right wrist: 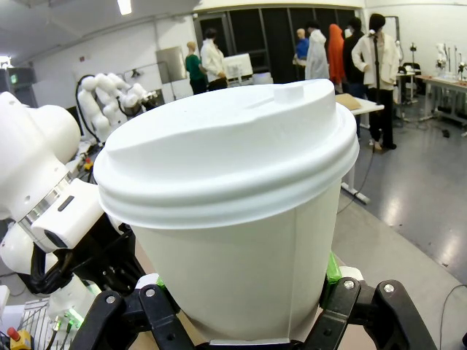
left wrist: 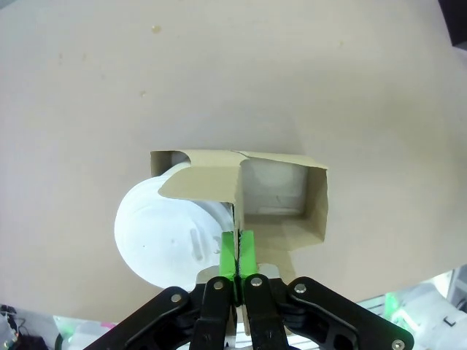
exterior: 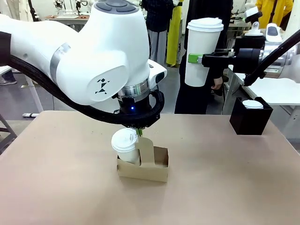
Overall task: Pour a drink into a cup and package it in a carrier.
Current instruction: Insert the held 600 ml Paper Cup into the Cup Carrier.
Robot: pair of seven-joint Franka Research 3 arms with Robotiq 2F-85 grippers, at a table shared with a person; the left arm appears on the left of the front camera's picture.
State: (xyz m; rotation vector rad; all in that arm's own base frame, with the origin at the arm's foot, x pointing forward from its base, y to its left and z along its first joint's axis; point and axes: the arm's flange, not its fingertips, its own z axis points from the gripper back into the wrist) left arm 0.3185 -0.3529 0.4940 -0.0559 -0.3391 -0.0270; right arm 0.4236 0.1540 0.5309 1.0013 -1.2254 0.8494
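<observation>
The left tool (left wrist: 235, 251) is closed on the upright handle tab (exterior: 146, 151) of the brown carrier (exterior: 143, 172), which is set on the tabletop (exterior: 65, 187). A small white lidded cup (exterior: 125, 143) is seated in 1 of its pockets. The right tool (exterior: 196, 58) is clamped around the tall white cup (right wrist: 233, 219), which is capped with a lid and held upright, high above the tabletop's right side. Below it, a black box (exterior: 248, 121) holding a white lid is placed at the far right.
</observation>
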